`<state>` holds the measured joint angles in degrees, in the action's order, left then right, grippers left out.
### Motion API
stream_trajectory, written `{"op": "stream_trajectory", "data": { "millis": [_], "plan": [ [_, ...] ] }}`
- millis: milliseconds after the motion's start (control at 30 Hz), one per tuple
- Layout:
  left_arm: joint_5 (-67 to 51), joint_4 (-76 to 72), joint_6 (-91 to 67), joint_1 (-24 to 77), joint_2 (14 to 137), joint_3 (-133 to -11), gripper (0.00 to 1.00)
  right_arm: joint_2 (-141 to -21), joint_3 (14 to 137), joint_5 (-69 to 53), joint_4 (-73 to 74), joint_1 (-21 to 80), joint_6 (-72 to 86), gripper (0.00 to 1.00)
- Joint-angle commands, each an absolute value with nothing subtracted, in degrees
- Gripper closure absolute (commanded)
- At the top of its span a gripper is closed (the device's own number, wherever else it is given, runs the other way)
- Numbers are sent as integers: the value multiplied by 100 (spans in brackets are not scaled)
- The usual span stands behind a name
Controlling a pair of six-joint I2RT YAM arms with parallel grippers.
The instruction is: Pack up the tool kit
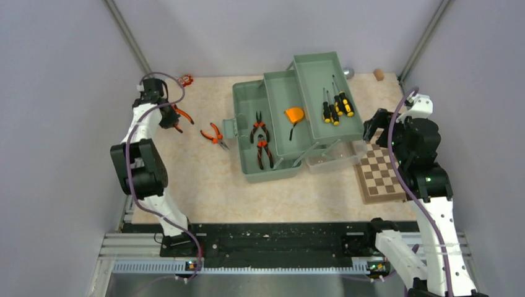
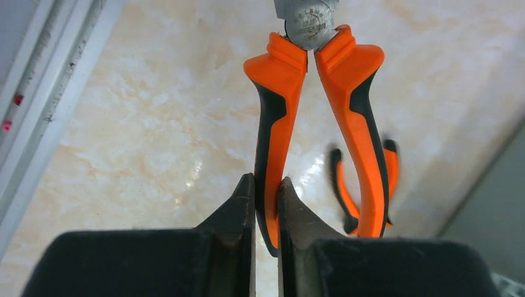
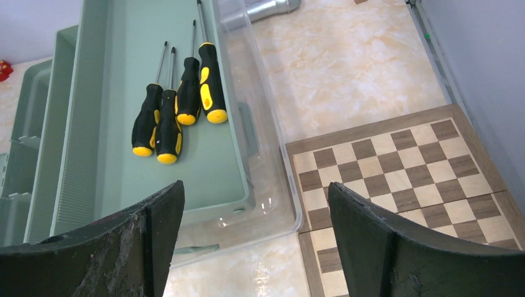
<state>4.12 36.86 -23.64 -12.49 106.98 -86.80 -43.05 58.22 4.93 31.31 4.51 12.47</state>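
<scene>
The sage-green toolbox (image 1: pixel 247 133) stands open mid-table with its trays folded out. Two orange-handled pliers (image 1: pixel 262 141) lie in its base, an orange tape measure (image 1: pixel 295 114) in the middle tray, and black-yellow screwdrivers (image 1: pixel 335 108) in the top tray. My left gripper (image 1: pixel 168 117) at the far left is shut on one handle of another pair of orange pliers (image 2: pixel 356 111); its fingertips (image 2: pixel 247 198) pinch the left handle. A further pair of pliers (image 1: pixel 213 135) lies on the table left of the box. My right gripper (image 3: pixel 257 204) is open and empty over the translucent lid (image 3: pixel 272 154).
A brown-and-cream chessboard (image 1: pixel 381 176) lies right of the box, under my right arm. A grey metal cylinder (image 1: pixel 348 73) and a small wooden block (image 1: pixel 378 74) sit at the back right. A small red object (image 1: pixel 186 79) sits at the back left. Walls close in on both sides.
</scene>
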Motion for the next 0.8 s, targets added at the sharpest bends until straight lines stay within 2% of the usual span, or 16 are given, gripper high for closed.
{"op": "stream_trajectory", "data": {
  "millis": [0, 200, 300, 533, 767],
  "plan": [
    [490, 3348, -2273, -910, 9646, -8664, 100, -4229, 6013, 398, 2901, 502, 1318, 15],
    [841, 3376, -2101, -52, 9079, -8595, 100, -4145, 5983, 328, 2904, 501, 1359, 15],
    [1101, 3544, -1980, 749, 8993, -8673, 100, -4095, 5971, 304, 2916, 501, 1362, 15],
    [1689, 4224, -1856, 1862, 9145, -8935, 100, -3907, 5975, 342, 3084, 507, 1325, 15],
    [1770, 4698, -2208, 2928, 9450, -9164, 100, -3799, 6003, 352, 3188, 502, 1322, 15]
  ]
}}
